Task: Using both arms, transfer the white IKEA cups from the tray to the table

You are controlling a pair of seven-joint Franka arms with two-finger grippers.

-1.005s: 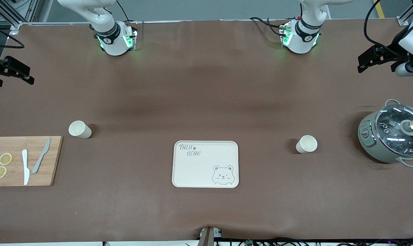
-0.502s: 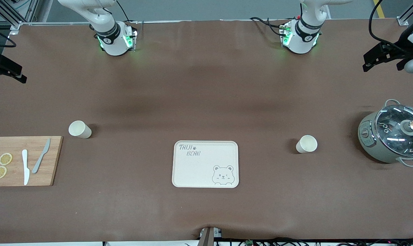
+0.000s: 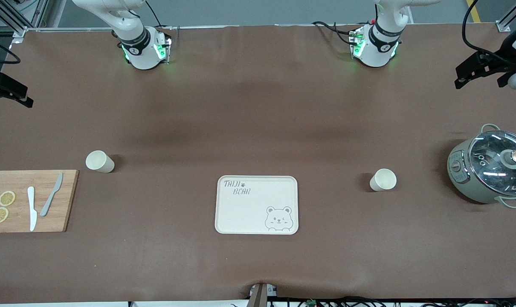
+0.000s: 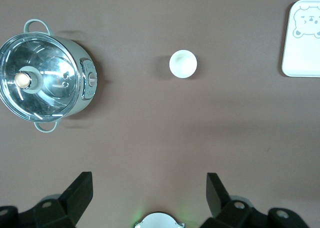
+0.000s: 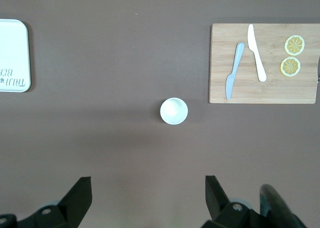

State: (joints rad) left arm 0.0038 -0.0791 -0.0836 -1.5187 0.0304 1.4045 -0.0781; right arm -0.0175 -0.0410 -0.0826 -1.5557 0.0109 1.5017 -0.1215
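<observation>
Two white IKEA cups stand upright on the brown table. One cup (image 3: pixel 99 161) (image 5: pixel 174 111) is beside the cutting board, toward the right arm's end. The second cup (image 3: pixel 383 179) (image 4: pixel 183 63) stands between the bear tray (image 3: pixel 256 187) and the pot. My right gripper (image 3: pixel 21 96) (image 5: pixel 147 185) hangs open, high over the table's edge at the right arm's end, with nothing between its fingers. My left gripper (image 3: pixel 462 76) (image 4: pixel 149 183) hangs open and empty, high over the left arm's end of the table.
A grey-green pot (image 3: pixel 490 166) with a glass lid sits at the left arm's end. A wooden cutting board (image 3: pixel 66 200) with two knives and two lemon slices lies at the right arm's end. The cream bear tray lies midway, nearer the front camera.
Both grippers have drifted outward toward their own ends of the table. The cups, the tray and the pot have not moved.
</observation>
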